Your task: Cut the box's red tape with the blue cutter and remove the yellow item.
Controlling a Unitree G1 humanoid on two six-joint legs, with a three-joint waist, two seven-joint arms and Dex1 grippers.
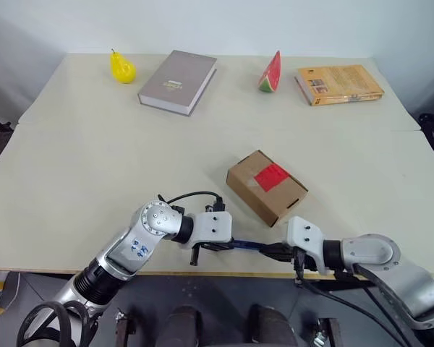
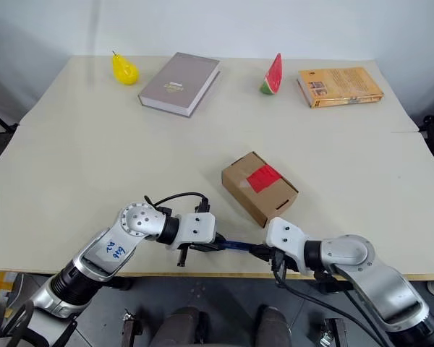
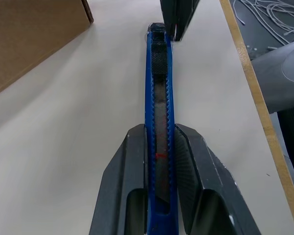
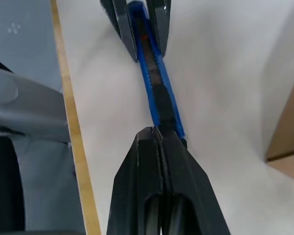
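- The worktop (image 1: 94,166) is a pale cream surface with a wood-coloured near edge; a seam runs across it towards the far side, a white wall stands behind it, and grey floor shows past the near edge.
- Along the far side, left to right: a yellow pear (image 1: 121,67), a grey book (image 1: 178,81), a watermelon slice (image 1: 271,73) standing on edge, and an orange book (image 1: 339,84).
- The left gripper (image 1: 215,246) sits at the near edge, its jaws closed on one end of the blue cutter (image 1: 247,246).
- The blue cutter lies level along the near edge, spanning between the two grippers, just in front of the box.
- The box (image 1: 266,186) rests right of centre, set at an angle, flaps closed; its contents are hidden.
- The red tape (image 1: 270,176) sits on the box's top.
- The right gripper (image 1: 276,252) has its jaws pressed fully together at the cutter's other end; whether they pinch it I cannot tell.
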